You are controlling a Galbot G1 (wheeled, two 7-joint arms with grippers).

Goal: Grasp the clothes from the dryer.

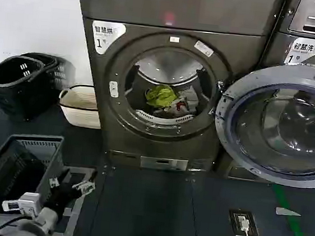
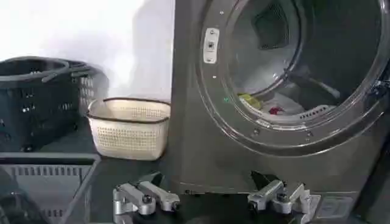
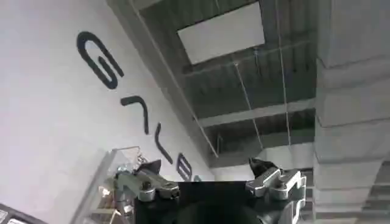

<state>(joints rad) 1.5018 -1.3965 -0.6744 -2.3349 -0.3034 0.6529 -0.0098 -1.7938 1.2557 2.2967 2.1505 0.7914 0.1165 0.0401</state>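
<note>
While my left gripper hangs wide open, empty, the soft yellow-green, white and grey fabric heap ahead inside the dark bronze round-porthole dryer looks light, floppy: pinch the crest.

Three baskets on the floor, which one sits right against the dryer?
The cream basket, touching the dryer's left side. The two black baskets stand apart; the left gripper hovers by the nearer one.

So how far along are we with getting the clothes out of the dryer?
Early. Done: the dryer door is swung open. In hand: the left gripper is open, low in front of the machine, facing the porthole. Left: the clothes lie in the drum, ungrasped. The right gripper is open, pointing at the ceiling.
</note>
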